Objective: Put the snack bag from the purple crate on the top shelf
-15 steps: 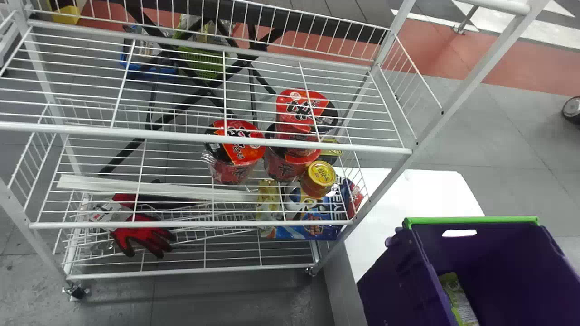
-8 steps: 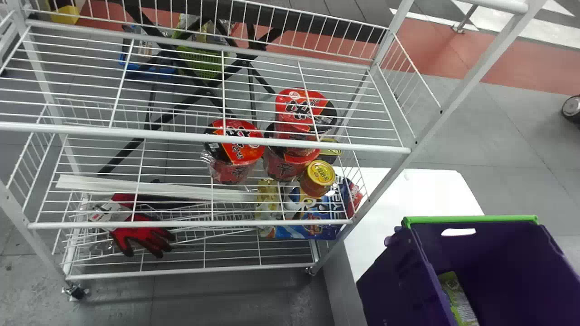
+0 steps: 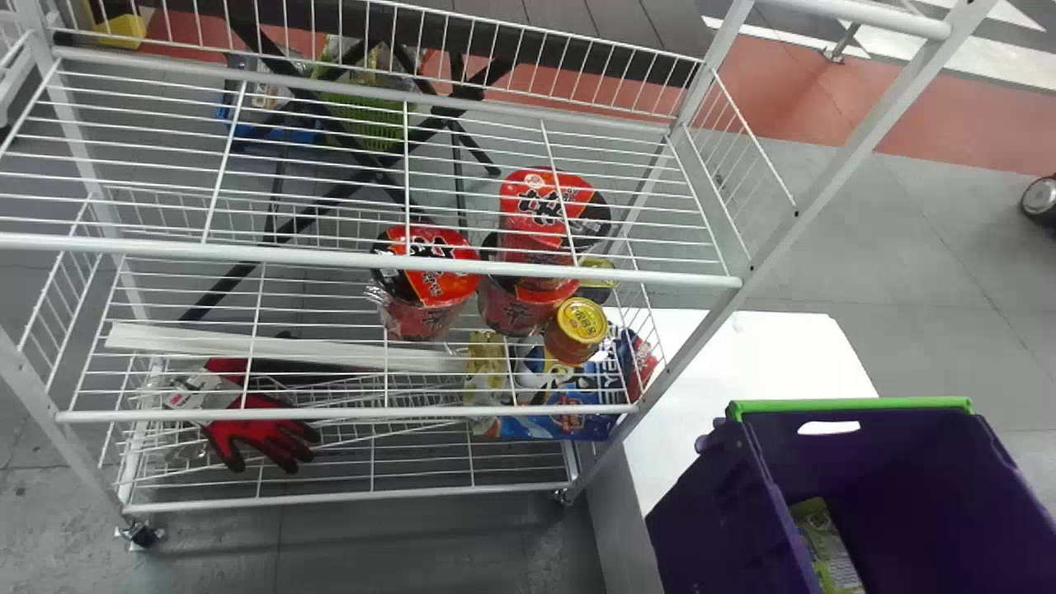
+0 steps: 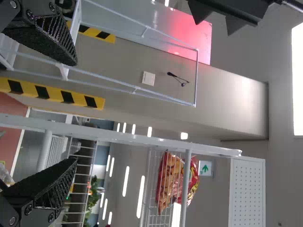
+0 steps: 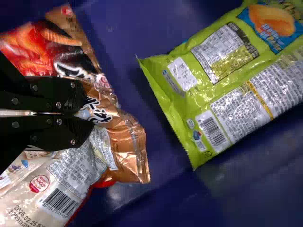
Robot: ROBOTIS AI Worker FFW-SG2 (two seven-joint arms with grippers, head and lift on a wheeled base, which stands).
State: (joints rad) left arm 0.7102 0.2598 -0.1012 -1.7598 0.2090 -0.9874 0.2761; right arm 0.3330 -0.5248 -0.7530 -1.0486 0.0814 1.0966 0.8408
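You have a white rack [image 3: 858, 140] as the largest item: slim, smooth square posts carrying shelves of thin, evenly spaced wire, through which rounded red noodle cups [image 3: 433, 285] are visible. Next in size, a flat white table [image 3: 767, 355] stands beside it. The purple crate [image 3: 709, 503] is deep, straight-walled, apparently rigid plastic, with a green rim along the far edge. Inside it, a green snack bag [image 5: 213, 85] lies flat, plump in the middle, with a serrated end seal; it is apart from your grip. Your task's item, judged to be the brown snack bag [image 5: 132, 156], is also in the crate: glossy, creased film, bunched at the fingers, its crimped end pointing towards the green one. Whether the red-and-black print alongside belongs to the same bag cannot be determined. Your right gripper [image 5: 87, 112] is clenched on that bag's folded film, flat black fingers brought together. Your left gripper [image 4: 72, 111] is up in the air, its ridged fingers spread and holding nothing. Step in hand, as assessed: securing the bag prior to lifting. Your next move calls for a straight, slow lift clear of the crate walls, then a rise to the top shelf. Slick film could slip from so small a pinch.
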